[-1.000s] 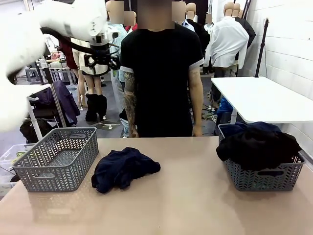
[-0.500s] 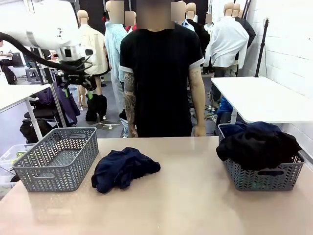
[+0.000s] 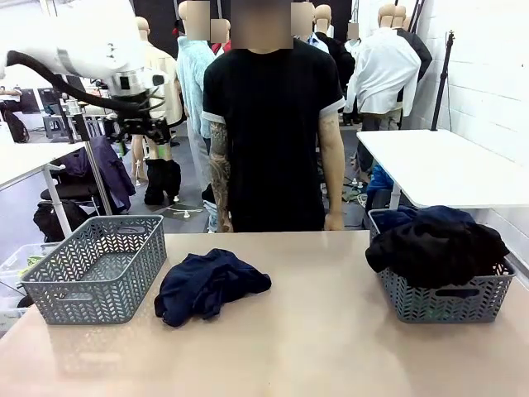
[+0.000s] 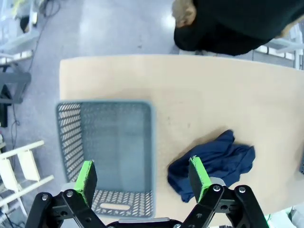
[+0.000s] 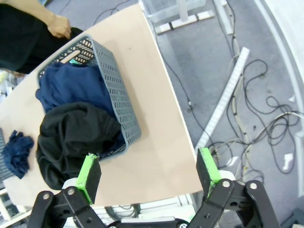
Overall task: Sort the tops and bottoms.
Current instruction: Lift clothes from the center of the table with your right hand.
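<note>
The left gripper (image 4: 142, 178) hangs high above the table (image 3: 331, 331) with its jaws spread wide and nothing between them, looking down on the grey left basket (image 4: 107, 152) and on a crumpled dark navy garment (image 4: 213, 164) lying on bare tabletop just beside that basket's rim. The right gripper (image 5: 149, 171) is likewise spread and empty, high over the table's right edge, where the right basket (image 5: 118, 102) sits heaped with dark clothes (image 5: 76, 133). Broad clear tabletop lies between the baskets, and a person (image 3: 269, 124) stands at the far edge; I cannot make out any bright green trousers.
</note>
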You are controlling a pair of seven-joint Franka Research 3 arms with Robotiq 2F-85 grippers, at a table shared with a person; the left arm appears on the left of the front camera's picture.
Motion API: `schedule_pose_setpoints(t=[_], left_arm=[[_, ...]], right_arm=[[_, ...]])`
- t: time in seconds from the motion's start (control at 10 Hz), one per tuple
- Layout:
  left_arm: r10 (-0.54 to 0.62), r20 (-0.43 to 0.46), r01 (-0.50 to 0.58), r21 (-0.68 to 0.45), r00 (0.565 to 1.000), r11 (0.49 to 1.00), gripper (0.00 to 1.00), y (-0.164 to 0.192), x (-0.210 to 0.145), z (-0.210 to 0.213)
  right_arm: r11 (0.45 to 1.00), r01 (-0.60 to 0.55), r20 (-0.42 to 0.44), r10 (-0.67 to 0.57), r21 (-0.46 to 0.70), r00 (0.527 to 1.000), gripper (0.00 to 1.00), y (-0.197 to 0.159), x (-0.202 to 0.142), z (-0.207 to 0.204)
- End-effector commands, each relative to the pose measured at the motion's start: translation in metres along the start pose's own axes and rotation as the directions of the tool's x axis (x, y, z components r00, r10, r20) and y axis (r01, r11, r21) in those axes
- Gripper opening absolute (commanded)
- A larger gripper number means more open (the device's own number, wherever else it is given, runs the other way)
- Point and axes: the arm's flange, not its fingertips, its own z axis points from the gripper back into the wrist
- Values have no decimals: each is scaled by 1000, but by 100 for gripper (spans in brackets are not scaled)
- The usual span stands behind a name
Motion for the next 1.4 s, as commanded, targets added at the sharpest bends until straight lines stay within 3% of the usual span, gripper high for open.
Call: schedule_pose_setpoints(t=[0.0,0.2,0.4,0.5,0.6,0.7,0.9,1.0,1.1,1.3], left_arm=[[80,-73,-86,-93,994,992,100,88,-45,-5],[112,-164,-146,-218,980,965,100,141,-91,-34],[38,-171,-79,-237,985,968,100,144,-112,-64],[-45,-226,-15,-257,973,966,100,133,-105,-73],[97,-193,-138,-215,976,967,100,165,-106,-53],[97,-193,-138,-215,976,967,100,165,-106,-53],[97,-193,-138,-215,976,967,100,165,-106,-53],[97,-193,-138,-215,976,967,100,165,-106,-53],[97,-193,-138,-215,976,967,100,165,-106,-53],[97,-193,-138,-215,976,967,100,165,-106,-53]], right_arm=[[1000,-16,-9,16,-15,1000,100,-1,0,0],[1000,-16,-9,16,-15,1000,100,-1,0,0],[1000,-16,-9,16,-15,1000,100,-1,0,0],[1000,-16,-9,16,-15,1000,100,-1,0,0],[1000,0,0,0,0,1000,100,0,0,0],[982,-190,5,190,20,982,100,26,2,13],[868,-482,3,486,-117,874,100,122,-19,37],[767,-628,-34,630,-134,776,100,167,-28,42],[665,-739,-85,734,-107,674,100,210,-40,40],[518,-855,-111,851,11,513,100,288,-71,19]])
